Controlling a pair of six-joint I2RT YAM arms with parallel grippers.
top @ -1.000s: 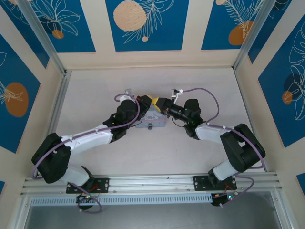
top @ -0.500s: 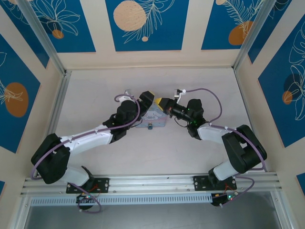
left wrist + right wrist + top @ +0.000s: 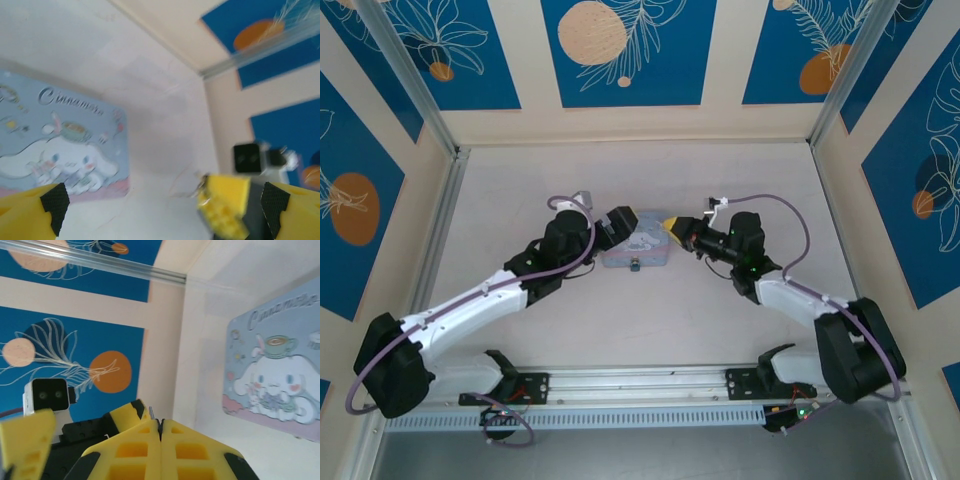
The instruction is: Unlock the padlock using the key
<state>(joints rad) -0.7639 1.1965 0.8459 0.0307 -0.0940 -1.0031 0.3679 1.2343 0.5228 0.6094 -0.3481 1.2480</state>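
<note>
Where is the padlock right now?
In the top view, the padlock sits against the near edge of the pale blue tin, at its middle, around the table centre.

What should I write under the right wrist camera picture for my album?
The yellow right hand, pressed shut, near the pale blue tin with its cartoon drawing.

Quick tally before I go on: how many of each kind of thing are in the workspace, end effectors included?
Tin: 1
Padlock: 1
Key: 1
End effectors: 2, left end effector and right end effector
Total: 5
</note>
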